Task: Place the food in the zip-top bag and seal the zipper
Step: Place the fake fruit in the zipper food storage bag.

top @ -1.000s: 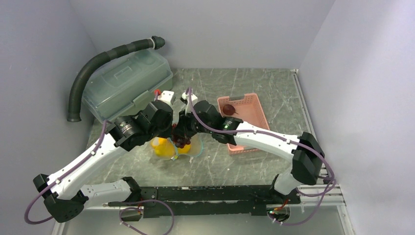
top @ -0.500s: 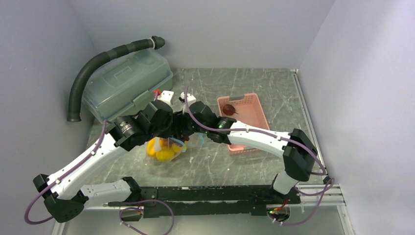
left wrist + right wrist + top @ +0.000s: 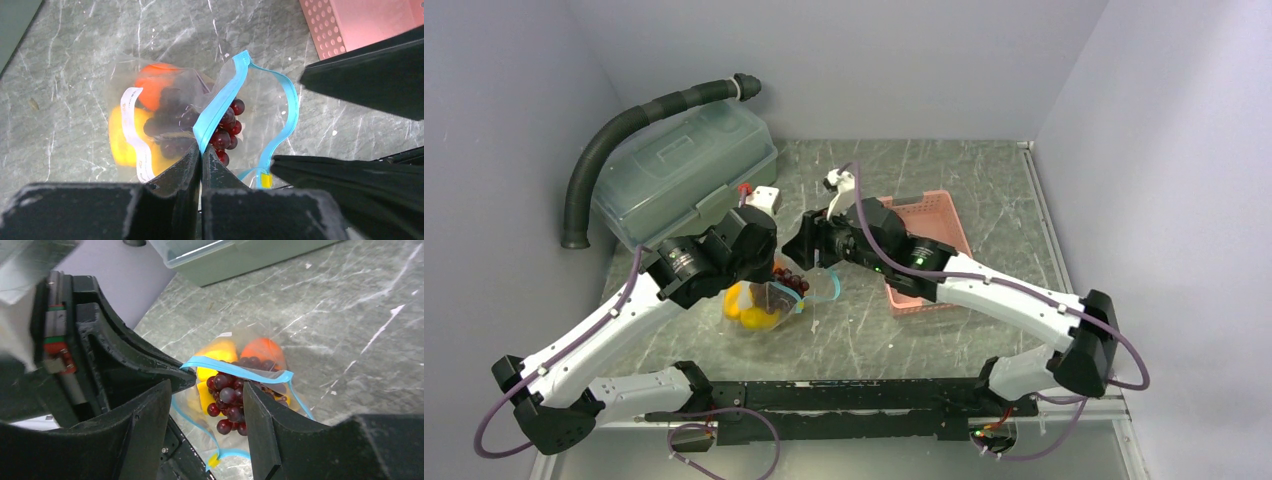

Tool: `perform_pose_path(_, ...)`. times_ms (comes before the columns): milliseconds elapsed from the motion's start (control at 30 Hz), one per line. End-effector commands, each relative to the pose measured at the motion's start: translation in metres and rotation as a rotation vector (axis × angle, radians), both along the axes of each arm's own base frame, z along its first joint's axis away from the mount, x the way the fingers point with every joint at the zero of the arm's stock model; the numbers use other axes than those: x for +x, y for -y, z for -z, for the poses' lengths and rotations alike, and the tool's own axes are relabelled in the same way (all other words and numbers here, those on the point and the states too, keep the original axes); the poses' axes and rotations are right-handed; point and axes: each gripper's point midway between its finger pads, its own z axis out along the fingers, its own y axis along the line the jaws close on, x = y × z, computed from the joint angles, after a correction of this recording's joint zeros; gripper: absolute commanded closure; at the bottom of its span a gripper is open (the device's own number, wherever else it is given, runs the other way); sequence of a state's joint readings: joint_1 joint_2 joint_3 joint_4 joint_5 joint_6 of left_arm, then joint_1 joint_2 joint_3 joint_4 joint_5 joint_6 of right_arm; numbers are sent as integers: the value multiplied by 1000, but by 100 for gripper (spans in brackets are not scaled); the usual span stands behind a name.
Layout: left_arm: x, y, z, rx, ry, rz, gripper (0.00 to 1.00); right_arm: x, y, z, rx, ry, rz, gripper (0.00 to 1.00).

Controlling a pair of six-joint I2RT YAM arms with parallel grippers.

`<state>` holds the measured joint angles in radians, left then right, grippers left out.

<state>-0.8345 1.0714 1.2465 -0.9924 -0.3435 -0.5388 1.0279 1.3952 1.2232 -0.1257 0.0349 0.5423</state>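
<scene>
The clear zip-top bag (image 3: 759, 305) hangs partly lifted off the table, with its mouth open. My left gripper (image 3: 201, 154) is shut on one side of the teal zipper (image 3: 220, 107). Inside the bag lie an orange fruit (image 3: 154, 89), yellow pieces (image 3: 121, 142) and the dark grape bunch (image 3: 227, 131), which sits at the mouth. My right gripper (image 3: 207, 415) hovers open just above the grapes (image 3: 227, 395), holding nothing. From above, the left gripper (image 3: 772, 268) and the right gripper (image 3: 802, 250) stand close together over the bag.
The pink perforated basket (image 3: 936, 215) sits to the right, partly under my right arm. At the back left stands a green-grey lidded box (image 3: 679, 170) with a black ribbed hose (image 3: 614, 135) behind it. Grey walls close in three sides.
My right gripper has opened and let go of the grape bunch at the bag's mouth, then drawn back up and to the right. The left gripper keeps its hold on the zipper.
</scene>
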Motion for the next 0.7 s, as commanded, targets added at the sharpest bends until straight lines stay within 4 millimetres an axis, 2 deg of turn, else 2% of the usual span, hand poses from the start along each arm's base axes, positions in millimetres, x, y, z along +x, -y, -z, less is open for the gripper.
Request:
perform_pose_path(0,7,6,-20,-54,51,-9,91,7,31,-7,-50,56,104,42)
perform_pose_path(367,6,7,-18,-54,49,-2,91,29,113,2,-266,134,378,35)
perform_pose_path(667,7,8,-16,-57,47,-1,91,45,152,23,-402,119,473,34)
